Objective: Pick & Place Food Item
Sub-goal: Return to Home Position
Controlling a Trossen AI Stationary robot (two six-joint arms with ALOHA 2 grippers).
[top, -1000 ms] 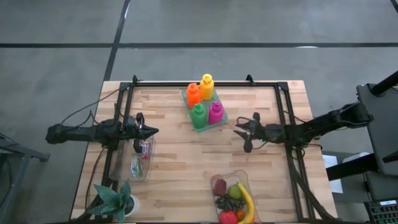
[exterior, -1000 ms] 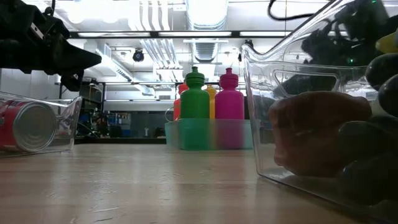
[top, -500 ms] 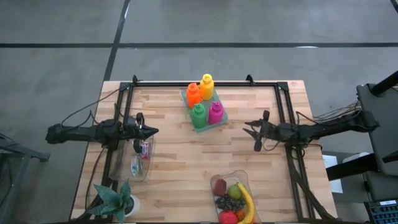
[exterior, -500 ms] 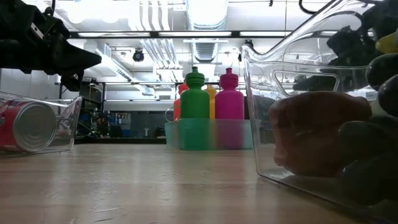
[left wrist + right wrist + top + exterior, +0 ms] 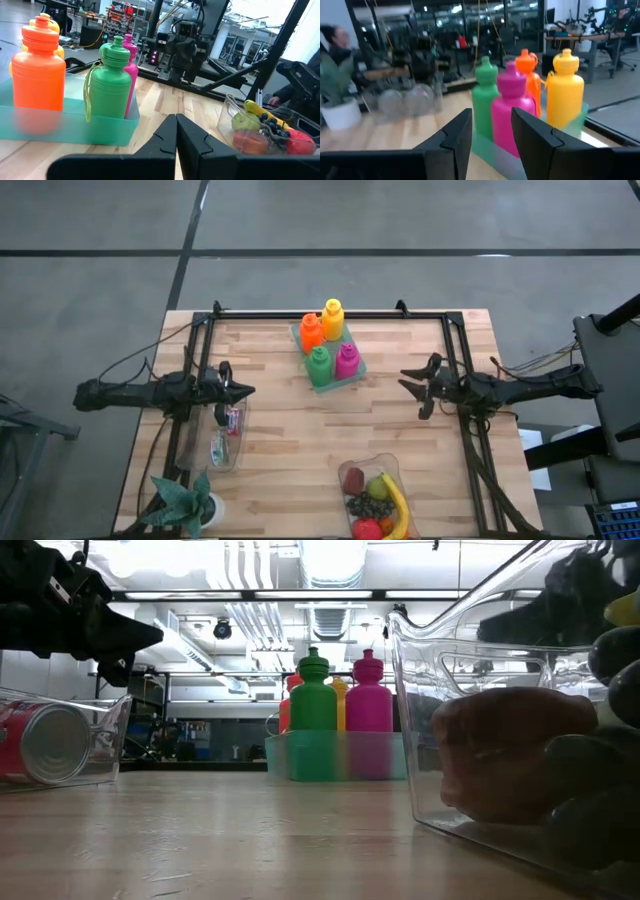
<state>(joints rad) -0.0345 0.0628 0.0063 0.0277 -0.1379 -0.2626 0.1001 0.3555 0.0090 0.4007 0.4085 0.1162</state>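
The food items, a yellow banana [image 5: 396,505], a green fruit [image 5: 376,488], dark grapes and red fruits, lie in a clear tub [image 5: 349,471] at the table's near edge, right of middle. In the left wrist view the tub [image 5: 230,107] is ahead to one side. My right gripper [image 5: 414,390] hovers open by the table's right side, level, pointing at the bottles [image 5: 510,100], with nothing between its fingers. My left gripper [image 5: 243,391] is shut and empty at the left side, above a clear bin [image 5: 234,458].
A teal tray [image 5: 354,373] with green, magenta, orange and yellow bottles stands at the far middle. The clear bin at the left holds cans [image 5: 45,745]. A potted plant [image 5: 185,502] sits at the near left corner. A black frame [image 5: 330,313] runs along the table's edges.
My right gripper has drawn back toward the table's right edge, away from the table's middle, rising a little and levelling out. Its fingers have kept the same gap.
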